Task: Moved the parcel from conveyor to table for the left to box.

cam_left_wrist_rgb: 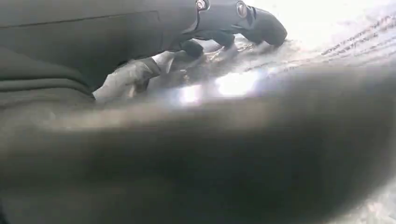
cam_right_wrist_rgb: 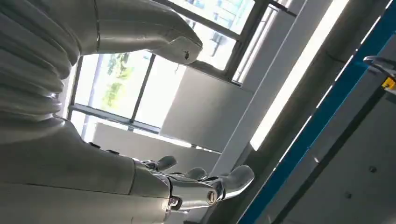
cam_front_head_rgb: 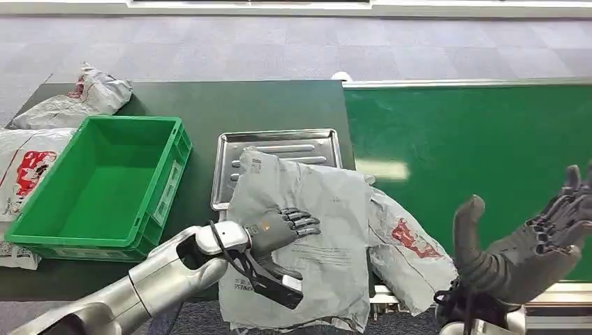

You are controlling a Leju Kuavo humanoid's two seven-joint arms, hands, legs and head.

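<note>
We are pressing our left hand [cam_front_head_rgb: 279,230] onto the grey parcel [cam_front_head_rgb: 307,230], which is lying lengthwise toward us, right of the green crate [cam_front_head_rgb: 167,150], while our right hand [cam_front_head_rgb: 530,244] is raised open.

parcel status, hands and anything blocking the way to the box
Left hand resting flat on grey parcel, no grip seen. Right hand open, raised over conveyor. Parcel lies across metal tray. Green crate empty beside it; path clear.

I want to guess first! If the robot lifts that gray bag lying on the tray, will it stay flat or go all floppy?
Probably floppy: the gray parcel bag is wrinkled and droops over the tray edge. Its shiny plastic may slide under the left hand resting on it.
</note>
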